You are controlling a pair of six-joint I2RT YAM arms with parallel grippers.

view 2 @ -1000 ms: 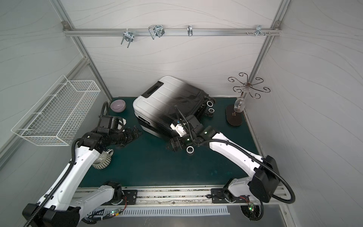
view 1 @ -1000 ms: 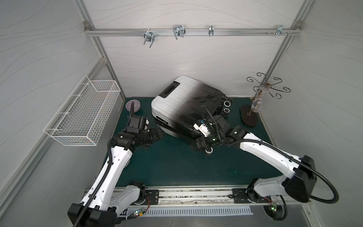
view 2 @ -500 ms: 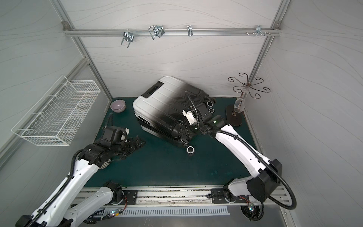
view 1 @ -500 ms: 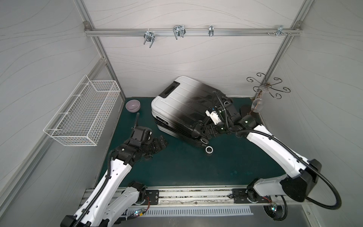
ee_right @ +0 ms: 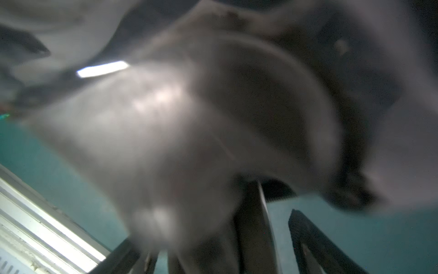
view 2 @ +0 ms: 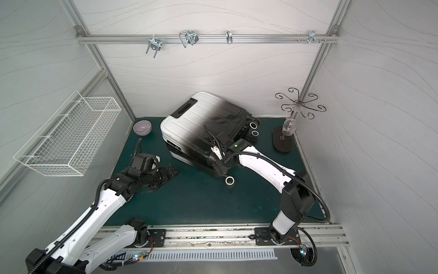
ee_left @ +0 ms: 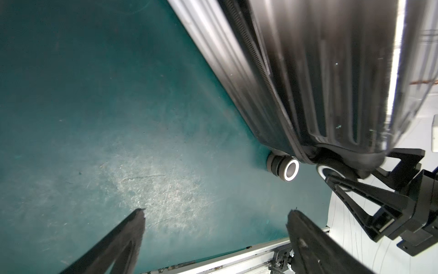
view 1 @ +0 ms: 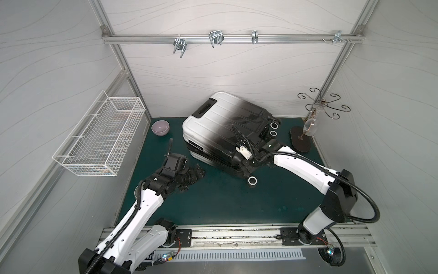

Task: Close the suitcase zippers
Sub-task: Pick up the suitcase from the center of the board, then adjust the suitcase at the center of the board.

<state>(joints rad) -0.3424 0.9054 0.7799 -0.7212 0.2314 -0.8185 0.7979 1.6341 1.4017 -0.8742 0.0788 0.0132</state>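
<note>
Suitcase (view 1: 220, 128) lies far-centre on the mat (view 1: 225, 201). Left gripper (ee_left: 218, 211), fingers spread, hovers near-left, empty. Right gripper (view 1: 246, 167) sits at the near-right wheel corner, probably seeking the zippers (ee_left: 272, 90); its spread is indiscernible.

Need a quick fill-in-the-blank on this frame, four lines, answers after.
1. The suitcase fades from white to ___.
2. The left gripper, clear of the suitcase, is ___.
3. The right gripper is at the suitcase's ___ end.
4. The bowl is ___.
Answers: black; open; wheel; empty.
</note>
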